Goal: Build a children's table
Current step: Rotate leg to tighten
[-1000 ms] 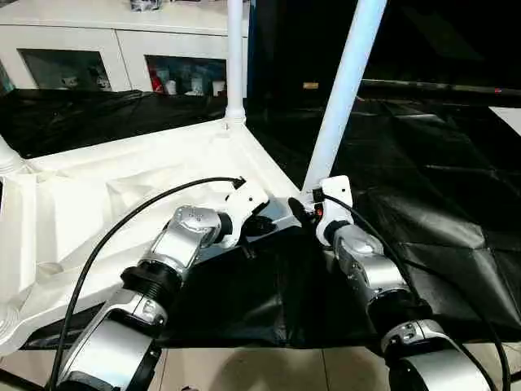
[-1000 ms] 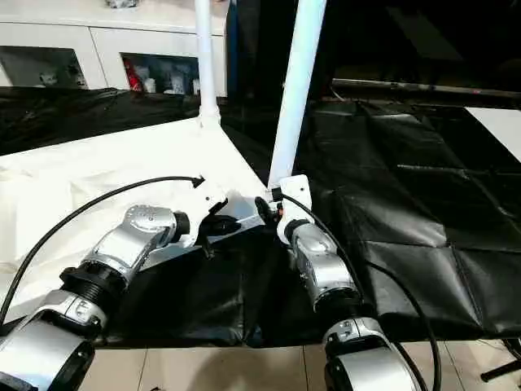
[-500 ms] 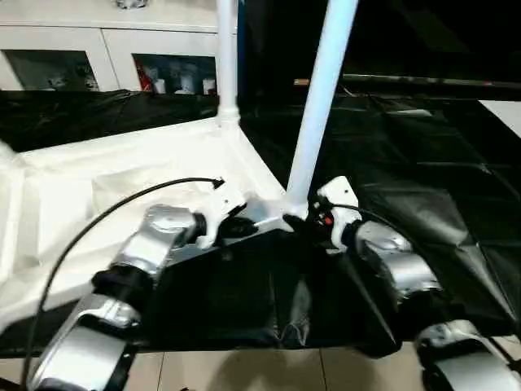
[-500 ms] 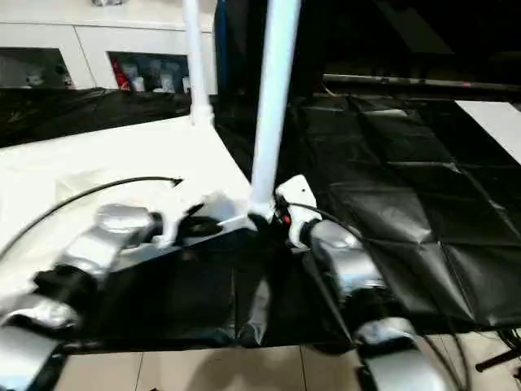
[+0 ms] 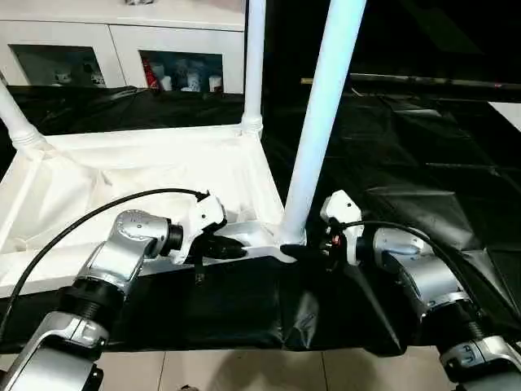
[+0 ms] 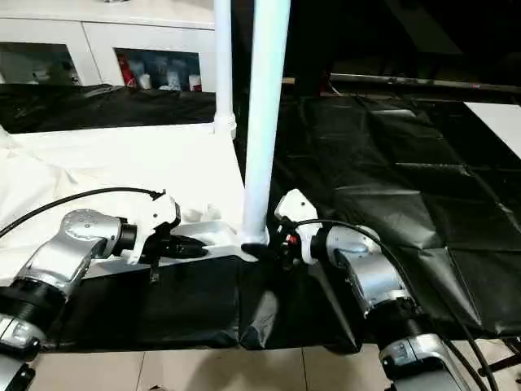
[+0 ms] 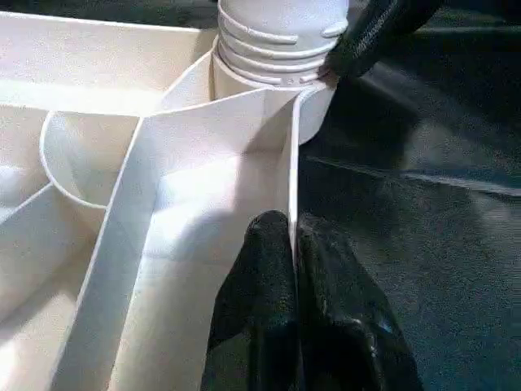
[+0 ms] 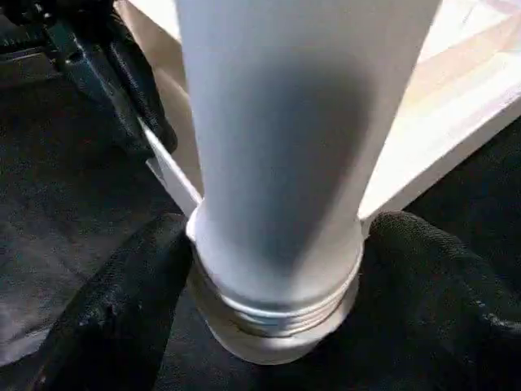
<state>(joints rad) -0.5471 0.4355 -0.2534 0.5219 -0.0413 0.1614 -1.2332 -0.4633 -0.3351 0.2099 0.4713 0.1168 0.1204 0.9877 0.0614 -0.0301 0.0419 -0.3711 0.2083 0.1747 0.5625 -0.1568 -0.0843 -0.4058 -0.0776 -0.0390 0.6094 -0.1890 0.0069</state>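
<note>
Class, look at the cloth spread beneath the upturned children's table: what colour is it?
Black, slightly glossy and creased. The cloth shows best in the right eye view, beside the white table.

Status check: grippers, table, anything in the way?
Left gripper shut on tabletop rim. Right gripper shut on near leg at its base. Leg upright in corner socket. Nothing in the way.

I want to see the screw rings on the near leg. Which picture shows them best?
The left wrist view: the leg's threaded end sits in its corner socket. The right wrist view shows fewer rings between the right gripper's fingers. Both eye views show rings too small.
</note>
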